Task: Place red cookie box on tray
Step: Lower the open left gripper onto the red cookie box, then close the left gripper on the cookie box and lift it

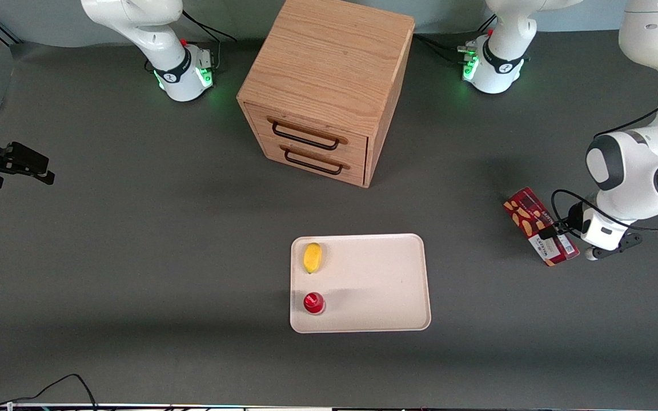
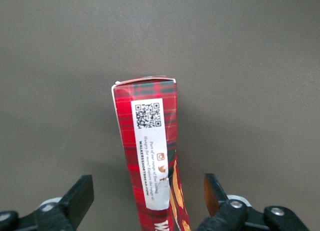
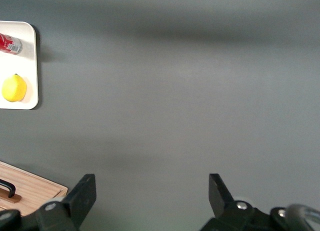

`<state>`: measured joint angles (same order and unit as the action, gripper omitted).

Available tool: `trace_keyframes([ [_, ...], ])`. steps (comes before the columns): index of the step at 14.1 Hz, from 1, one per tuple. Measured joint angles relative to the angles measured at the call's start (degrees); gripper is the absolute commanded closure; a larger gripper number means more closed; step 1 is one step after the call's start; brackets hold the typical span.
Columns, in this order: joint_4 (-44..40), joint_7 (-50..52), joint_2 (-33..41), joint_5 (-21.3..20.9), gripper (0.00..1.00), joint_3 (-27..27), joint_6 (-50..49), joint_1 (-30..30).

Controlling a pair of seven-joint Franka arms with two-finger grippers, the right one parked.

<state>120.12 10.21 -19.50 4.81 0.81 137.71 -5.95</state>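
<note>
So the whole scene sits on a dark grey matte tabletop (image 1: 135, 240), nothing else of the room really shows. Biggest thing on it is the wooden drawer cabinet (image 1: 329, 85) with two dark handles, up at 12 o'clock in the front view. Nearer the front camera than that is the cream tray (image 1: 374, 285), which has a yellow lemon (image 1: 312, 257) and a small red-capped item (image 1: 313, 302) along its edge toward the parked arm. The red cookie box (image 1: 526, 217) stands on its long narrow side on the tabletop toward the working arm's end, well apart from the tray, long axis running roughly 11 to 5 o'clock, white label end nearer the camera. The claw (image 2: 149, 193) is wide open, straddling the box, gripping nothing.
</note>
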Motion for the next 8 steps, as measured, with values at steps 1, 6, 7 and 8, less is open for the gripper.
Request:
trace_keyframes([
  [1,0.00,0.00,0.00,0.00,0.30,-0.01,0.09,0.00],
  [6,0.14,0.00,-0.01,0.00,0.89,-0.08,0.10,0.01],
  [7,0.18,0.00,-0.04,-0.02,0.92,-0.09,0.10,0.01],
  [8,0.19,0.00,-0.10,-0.02,0.92,-0.11,0.10,0.01],
])
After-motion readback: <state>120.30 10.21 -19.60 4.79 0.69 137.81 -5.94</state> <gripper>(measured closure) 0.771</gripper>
